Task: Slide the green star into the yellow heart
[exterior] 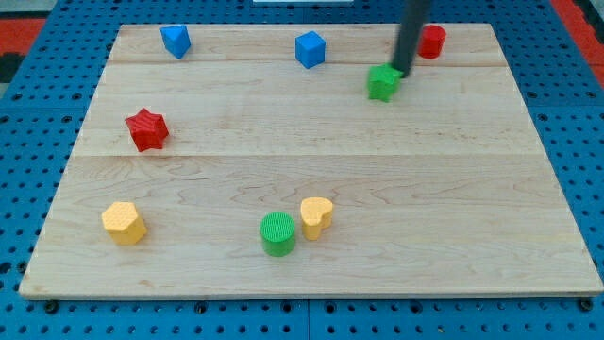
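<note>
Near the view's bottom, the yellow heart (316,216) is seen just right of the green cylinder (277,233), w/ a yellow hexagon (124,223) far left. Further up, toward upper right, the green star (382,82) is found. My tip (400,72) is placed touching its upper-right side; no jaws exist, just a bare rod. Heart lies down-left of star, so a push that way is judged lined up.

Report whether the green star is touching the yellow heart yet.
Not touching. The green star sits by my tip near the view's top; the yellow heart is far below.
</note>
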`<move>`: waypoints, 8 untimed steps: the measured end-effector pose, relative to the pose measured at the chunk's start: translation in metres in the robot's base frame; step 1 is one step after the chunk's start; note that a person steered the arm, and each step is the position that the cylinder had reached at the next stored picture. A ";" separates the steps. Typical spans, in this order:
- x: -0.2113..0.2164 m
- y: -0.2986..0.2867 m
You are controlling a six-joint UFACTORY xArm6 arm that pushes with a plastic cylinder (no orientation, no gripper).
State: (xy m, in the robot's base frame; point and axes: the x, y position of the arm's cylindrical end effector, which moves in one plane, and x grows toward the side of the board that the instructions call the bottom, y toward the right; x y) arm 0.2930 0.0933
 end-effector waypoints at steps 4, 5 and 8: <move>0.082 -0.050; 0.111 -0.006; 0.137 -0.029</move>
